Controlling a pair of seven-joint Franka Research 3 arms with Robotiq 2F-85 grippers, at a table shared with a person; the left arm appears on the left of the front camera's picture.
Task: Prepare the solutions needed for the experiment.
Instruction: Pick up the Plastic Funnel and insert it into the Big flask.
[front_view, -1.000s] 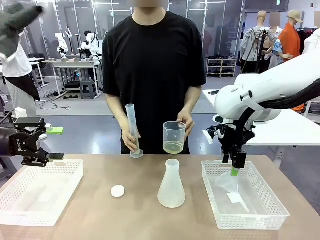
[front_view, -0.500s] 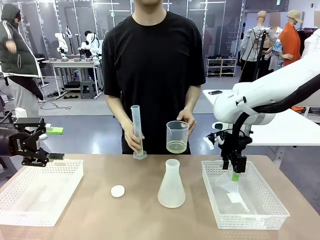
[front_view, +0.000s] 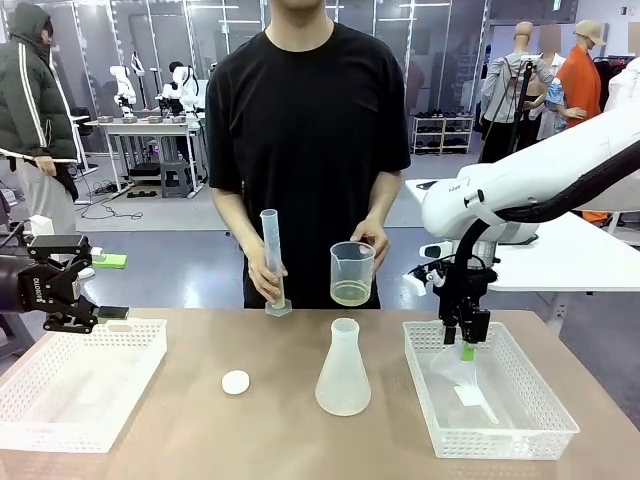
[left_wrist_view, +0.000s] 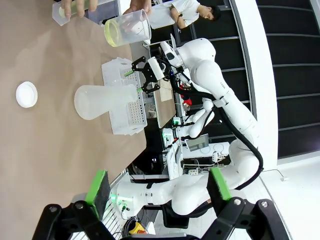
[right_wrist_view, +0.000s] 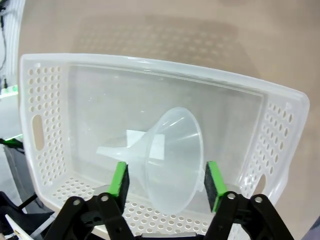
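Pale yellow watery liquid (front_view: 350, 294) sits in the bottom of a clear plastic measuring beaker (front_view: 352, 262). A person in a black T-shirt holds the beaker in one hand (front_view: 373, 240) above the far edge of the brown table (front_view: 200, 425), at 12 o'clock from the table's centre. The person's other hand (front_view: 262, 280) holds a tall clear graduated cylinder (front_view: 270, 245), which is tilted slightly in the air just at 9 o'clock of the beaker. At the table's centre stands a frosted-clear conical flask (front_view: 342, 375), upright and apart from everything else. A small round white cap (front_view: 235, 381) lies on the table at the flask's 9 o'clock.

Your right gripper (front_view: 467, 350) points down into the white perforated plastic basket (front_view: 500, 443) at 3 o'clock of the flask. Its green pads stand on either side of the wide mouth of a clear plastic funnel (right_wrist_view: 172, 160), which lies on its side on the basket floor (its spout points to 9 o'clock in the right wrist view). One pad looks to be against the rim, but you cannot tell whether the jaws are pressing on the funnel or merely around it.

Your left gripper (front_view: 112, 287) hovers at 9 o'clock of the flask, above a second white perforated basket (front_view: 150, 385). It is turned sideways, with its jaws spread wide and nothing between them.
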